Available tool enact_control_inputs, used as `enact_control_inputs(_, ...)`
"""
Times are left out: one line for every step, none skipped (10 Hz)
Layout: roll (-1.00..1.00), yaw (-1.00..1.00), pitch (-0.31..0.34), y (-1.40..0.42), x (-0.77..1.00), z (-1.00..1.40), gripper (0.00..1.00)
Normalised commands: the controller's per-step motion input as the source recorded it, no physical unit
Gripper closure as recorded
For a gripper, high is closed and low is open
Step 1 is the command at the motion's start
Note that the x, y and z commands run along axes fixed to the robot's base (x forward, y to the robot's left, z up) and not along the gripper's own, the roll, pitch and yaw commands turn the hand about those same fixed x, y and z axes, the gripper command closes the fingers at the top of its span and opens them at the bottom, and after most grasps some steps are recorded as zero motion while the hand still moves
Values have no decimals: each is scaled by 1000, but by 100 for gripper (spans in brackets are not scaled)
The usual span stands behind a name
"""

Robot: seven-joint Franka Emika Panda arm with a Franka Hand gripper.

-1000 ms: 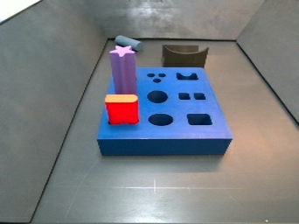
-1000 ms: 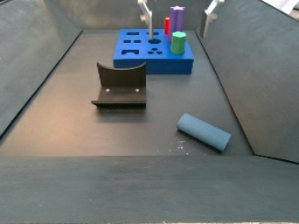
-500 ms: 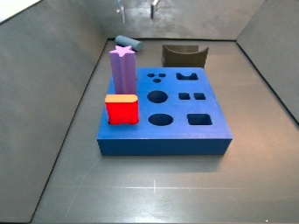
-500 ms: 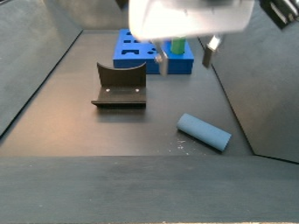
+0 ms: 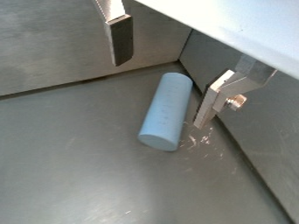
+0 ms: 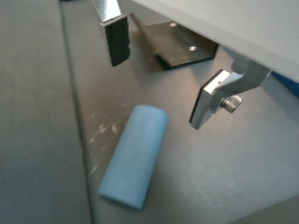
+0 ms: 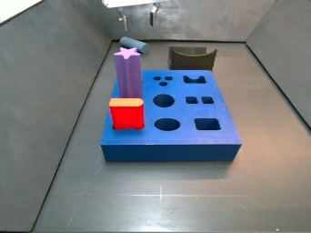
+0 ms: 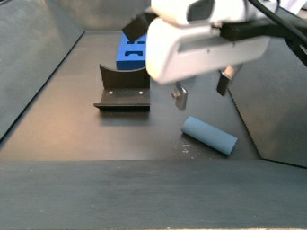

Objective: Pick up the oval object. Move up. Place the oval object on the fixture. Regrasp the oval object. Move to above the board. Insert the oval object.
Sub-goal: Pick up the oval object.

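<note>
The oval object (image 8: 210,135) is a smooth grey-blue peg lying on its side on the floor near the side wall. It also shows in both wrist views (image 5: 166,109) (image 6: 135,156) and in a side view (image 7: 131,43). My gripper (image 8: 202,92) hangs open and empty just above it, its fingers (image 5: 121,39) apart and touching nothing. It shows in both wrist views (image 5: 167,70) (image 6: 163,74) and at the top edge of a side view (image 7: 137,15). The dark fixture (image 8: 124,88) (image 7: 192,58) (image 6: 176,44) stands beside the peg. The blue board (image 7: 170,123) (image 8: 132,54) lies beyond it.
A purple star-topped peg (image 7: 126,73) and a red block (image 7: 126,114) stand in the board. Grey walls close in the floor on both sides; the peg lies close to one wall (image 5: 233,157).
My gripper has moved a little sideways to above the lying peg and come lower. The peg, fixture and board have not moved.
</note>
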Motion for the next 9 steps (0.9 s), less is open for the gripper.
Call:
enact_control_inputs(-260, 297, 17, 506, 0, -606, 0)
enact_control_inputs(-140, 306, 4, 300, 0, -831, 0)
enact_control_inputs(-59, 303, 10, 34, 0, -971, 0)
enact_control_inputs(0, 291, 54, -11, 0, -1000, 0)
enact_control_inputs(17, 246, 83, -303, 0, -960, 0)
enact_control_inputs(0, 231, 67, -154, 0, -857, 0)
enact_control_inputs(0, 223, 0, -106, 0, -803, 0)
enact_control_inputs(0, 206, -26, 0, 0, -634, 0)
enact_control_inputs(66, 137, -1, 14, 0, -471, 0)
